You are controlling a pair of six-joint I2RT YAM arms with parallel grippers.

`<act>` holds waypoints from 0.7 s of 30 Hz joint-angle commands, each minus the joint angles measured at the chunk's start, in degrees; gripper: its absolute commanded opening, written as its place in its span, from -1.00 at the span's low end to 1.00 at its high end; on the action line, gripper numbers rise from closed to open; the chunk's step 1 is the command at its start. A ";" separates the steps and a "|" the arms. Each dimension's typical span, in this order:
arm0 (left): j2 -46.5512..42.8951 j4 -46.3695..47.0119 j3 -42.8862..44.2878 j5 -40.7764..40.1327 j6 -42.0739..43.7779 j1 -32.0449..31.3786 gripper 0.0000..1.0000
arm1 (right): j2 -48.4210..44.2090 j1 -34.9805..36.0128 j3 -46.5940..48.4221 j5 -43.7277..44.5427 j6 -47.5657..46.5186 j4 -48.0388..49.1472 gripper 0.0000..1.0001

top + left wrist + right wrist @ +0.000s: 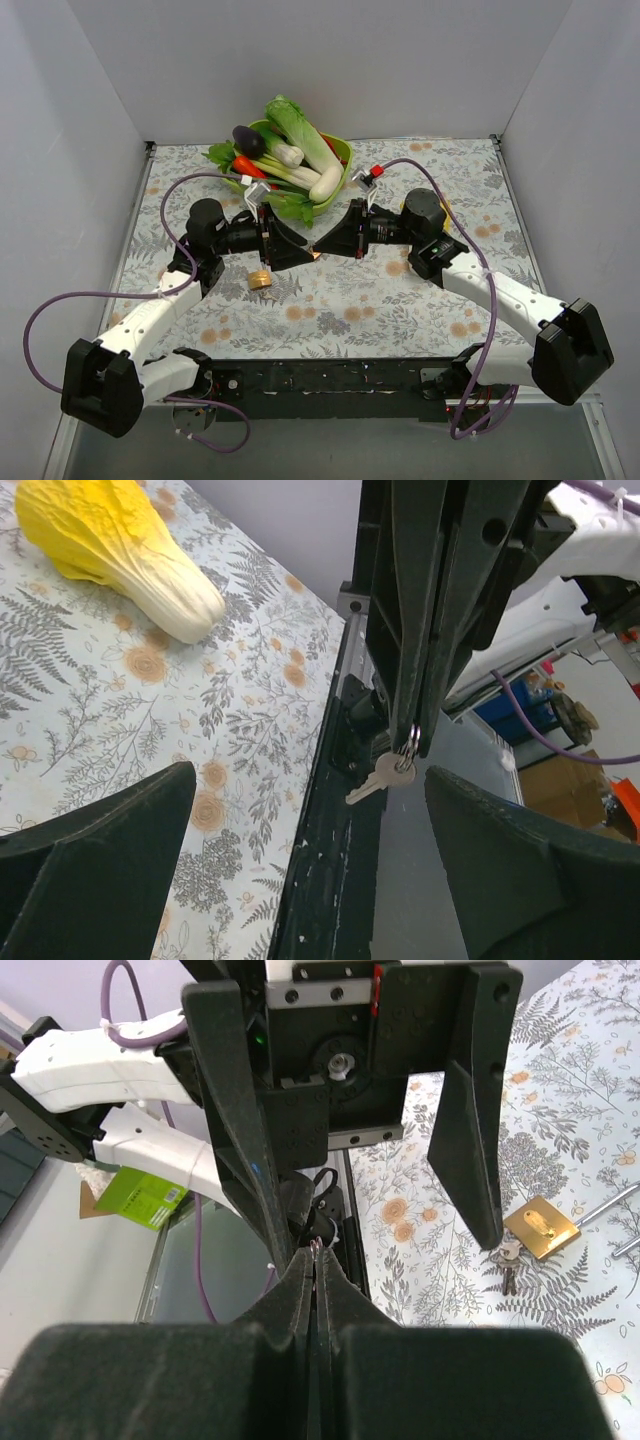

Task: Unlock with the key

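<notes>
The key (380, 777) hangs by its ring (409, 746) from the clenched right tool (317, 1258); the left tool (308, 800) is spread wide.

No readable text (green label (140, 1198) blurred).

a green bowl (345, 150) heaped with vegetables (300, 130) stands just beyond the left end effector (300, 250); a small brass padlock (260, 280) lies on the floral bench (400, 300) near it, toward the near edge.
</notes>
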 commanded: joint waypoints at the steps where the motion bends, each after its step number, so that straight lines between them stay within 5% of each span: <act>1: -2.20 3.45 -1.48 4.71 -1.35 -1.11 0.96 | -2.83 -0.03 1.10 1.30 -0.16 1.76 -0.97; 6: -3.61 10.37 -4.55 5.51 -5.91 -1.64 0.96 | -4.94 -0.11 1.37 6.66 -1.58 -3.08 -0.97; 14: -12.65 1.52 -5.52 -20.46 3.91 -6.64 0.94 | -8.89 -0.03 2.08 17.11 -4.83 -11.35 -0.97; 21: -13.02 -0.24 -4.04 -29.38 6.73 -10.51 0.78 | -10.75 -0.02 0.14 21.34 -1.93 -8.90 -0.97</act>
